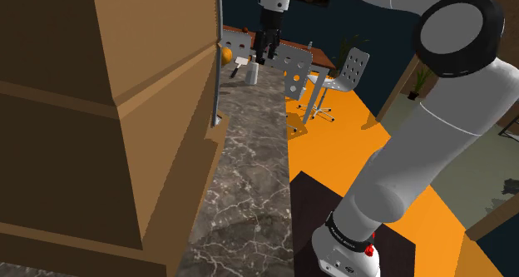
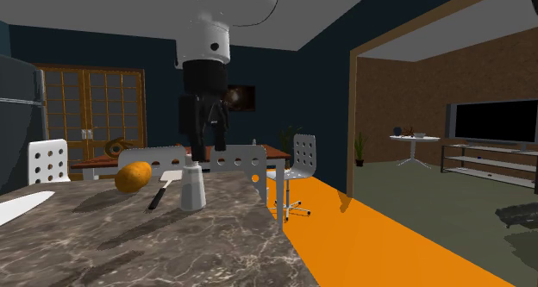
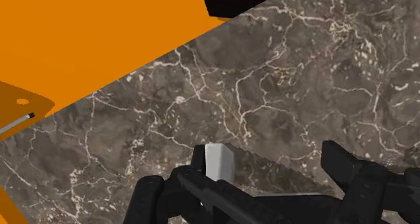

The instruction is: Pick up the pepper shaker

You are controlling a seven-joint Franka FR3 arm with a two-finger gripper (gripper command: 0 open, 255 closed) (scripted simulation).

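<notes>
While the approach to the pick is the step in hand, the white arm (image 1: pixel 432 142) reaches from the lower right of the shoulder view to its upper middle. It passes over a long dark marble tabletop (image 1: pixel 249 175) that runs beside a tall brown cabinet (image 1: pixel 100 109). Its black jaws hang spread apart, holding nothing, directly above the pepper shaker (image 2: pixel 191 189). The shaker is a small pale block standing upright near the tabletop's far end, left of centre in the second exterior view, with open air between it and the jaws. The wrist view shows it within the gap but just beside one finger, well apart from the other. The next move appears to call for a slight sideways shift to centre it, then a straight descent and a squeeze. An orange fruit (image 2: pixel 132 177) and a spatula (image 2: pixel 159 193) lie near the shaker, toward that frame's left.
</notes>
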